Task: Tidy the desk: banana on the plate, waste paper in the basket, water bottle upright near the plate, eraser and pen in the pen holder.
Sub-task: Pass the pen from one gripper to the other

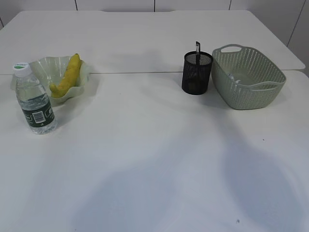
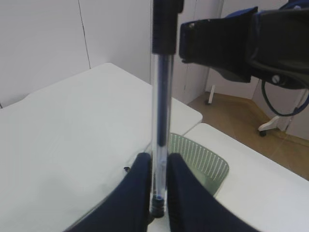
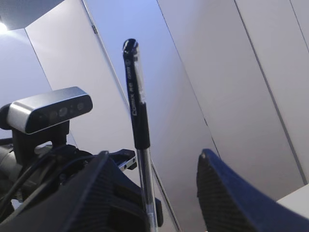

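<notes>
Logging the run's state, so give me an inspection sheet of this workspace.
Surface: white table, seam across it.
Job's things: banana on plate; water bottle upright beside the plate; pen holder next to basket, with a dark item sticking out; pen held upright above the table; eraser not seen.
Clutter: nothing seen.
Grippers: left gripper shut on the pen; right gripper open, with the pen just ahead of its fingers.
Cables: dark cable near the right arm.
Surroundings: white wall panels, wooden floor.
</notes>
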Robot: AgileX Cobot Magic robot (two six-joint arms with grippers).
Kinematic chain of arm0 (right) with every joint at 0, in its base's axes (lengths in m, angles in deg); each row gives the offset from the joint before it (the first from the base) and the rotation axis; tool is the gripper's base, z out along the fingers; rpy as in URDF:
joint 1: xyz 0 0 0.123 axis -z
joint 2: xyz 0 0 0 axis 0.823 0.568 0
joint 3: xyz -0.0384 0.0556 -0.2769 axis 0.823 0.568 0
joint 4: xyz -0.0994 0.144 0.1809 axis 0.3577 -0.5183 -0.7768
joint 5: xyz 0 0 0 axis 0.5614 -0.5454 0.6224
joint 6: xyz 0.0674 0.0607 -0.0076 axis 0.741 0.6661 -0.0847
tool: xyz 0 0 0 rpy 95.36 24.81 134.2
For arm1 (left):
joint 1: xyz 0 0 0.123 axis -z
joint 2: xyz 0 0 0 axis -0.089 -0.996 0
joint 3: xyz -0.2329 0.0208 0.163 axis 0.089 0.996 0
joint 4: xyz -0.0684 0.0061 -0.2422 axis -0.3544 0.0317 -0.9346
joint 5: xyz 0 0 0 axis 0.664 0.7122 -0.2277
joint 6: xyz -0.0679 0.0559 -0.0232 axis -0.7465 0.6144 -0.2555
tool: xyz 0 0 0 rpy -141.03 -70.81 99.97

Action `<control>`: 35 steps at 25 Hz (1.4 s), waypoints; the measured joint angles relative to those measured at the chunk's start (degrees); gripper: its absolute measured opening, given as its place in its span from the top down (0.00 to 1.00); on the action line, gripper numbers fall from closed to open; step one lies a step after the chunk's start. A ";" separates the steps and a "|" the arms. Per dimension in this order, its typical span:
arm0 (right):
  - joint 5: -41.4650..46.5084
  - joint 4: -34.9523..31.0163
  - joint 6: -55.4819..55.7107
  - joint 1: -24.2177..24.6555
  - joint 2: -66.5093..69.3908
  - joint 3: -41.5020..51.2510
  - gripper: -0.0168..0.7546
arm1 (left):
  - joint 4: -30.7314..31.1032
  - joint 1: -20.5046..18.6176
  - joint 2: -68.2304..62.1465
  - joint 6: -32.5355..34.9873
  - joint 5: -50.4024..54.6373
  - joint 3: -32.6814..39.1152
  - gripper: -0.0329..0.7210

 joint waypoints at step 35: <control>-1.15 -0.31 1.21 -0.15 0.00 -6.54 0.43 | -14.94 3.23 -1.42 9.75 0.03 0.00 0.90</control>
